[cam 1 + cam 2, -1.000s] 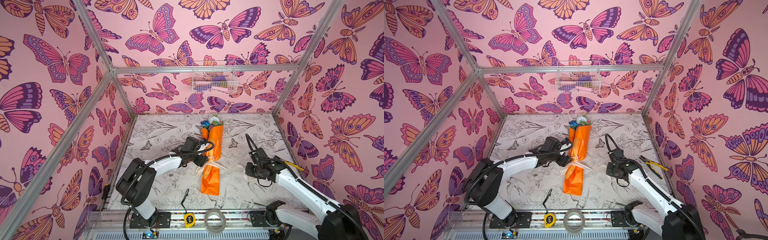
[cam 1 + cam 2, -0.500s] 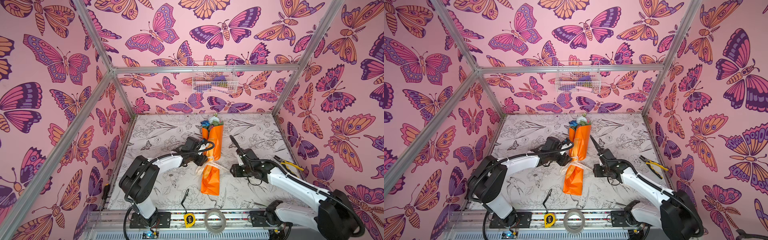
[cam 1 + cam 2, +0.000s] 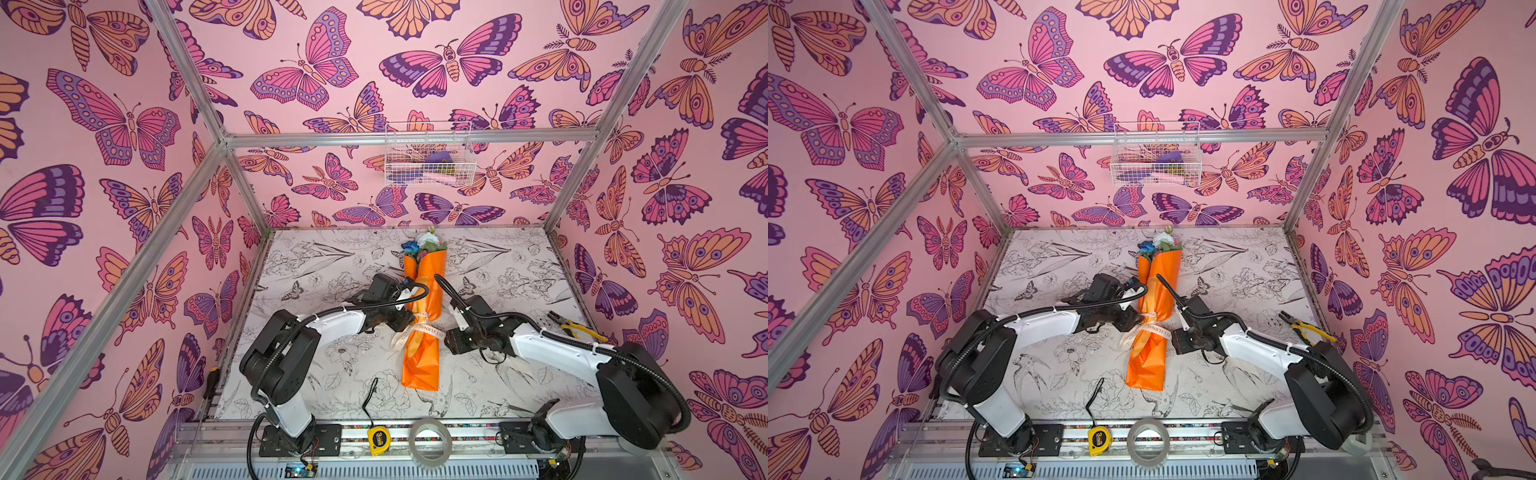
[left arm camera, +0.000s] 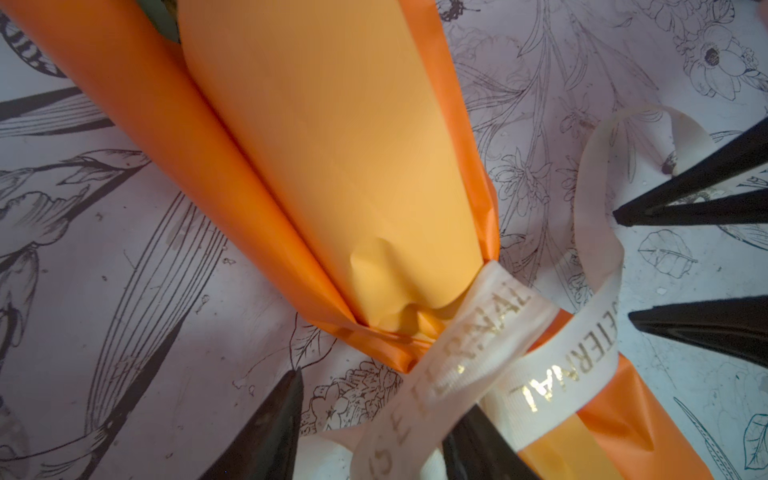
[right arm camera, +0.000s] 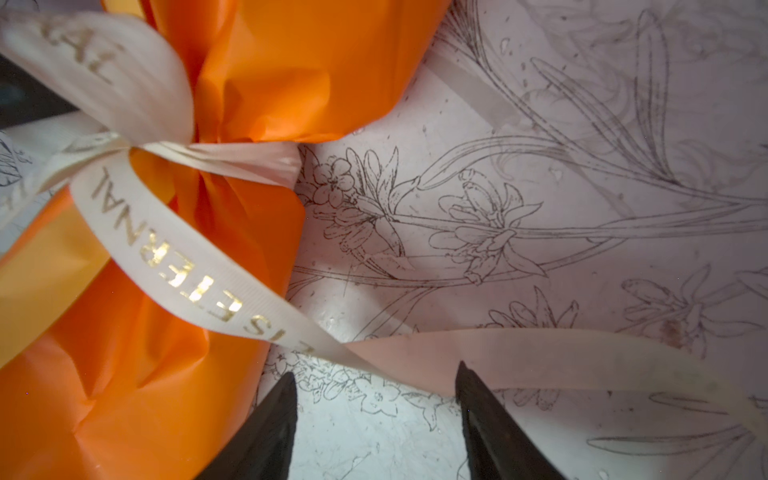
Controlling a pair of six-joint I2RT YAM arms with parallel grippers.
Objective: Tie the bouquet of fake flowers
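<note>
Counter (image 3: 332,266): flat white sheet printed with black line-drawn flowers, leaves and birds, lightly smudged.
Walls (image 3: 124,124): pink, patterned with purple and orange butterflies, braced by aluminium rails (image 3: 411,138); a white wire basket (image 3: 395,166) hangs on the back wall.
Front edge: yellow tape measure (image 3: 379,441) and roll of clear tape (image 3: 414,444) between the arm bases; yellow-handled pliers (image 3: 577,330) near the right wall.
Bouquet of fake flowers (image 3: 420,365): lies lengthwise mid-counter, blooms toward the back wall. Glossy orange paper is rolled into a long cone, creased and cinched at the waist. Blue and white blooms with green leaves show at the open end.
Ribbon (image 4: 552,374): cream ribbed fabric with gold lettering, wound around the waist and crossed in a knot; its tails trail onto the counter.
Left arm (image 3: 336,322): low, elbow bent, reaching in from the left to the cinched waist.
Left pincer (image 4: 382,399): black tapered fingers spread; a ribbon strand runs between them, not clamped.
Right arm (image 3: 552,349): low, reaching in from the right, wrist beside the wrap.
Right pincer (image 5: 376,370): fingers spread, empty; a flat ribbon tail crosses the counter just past the tips.
</note>
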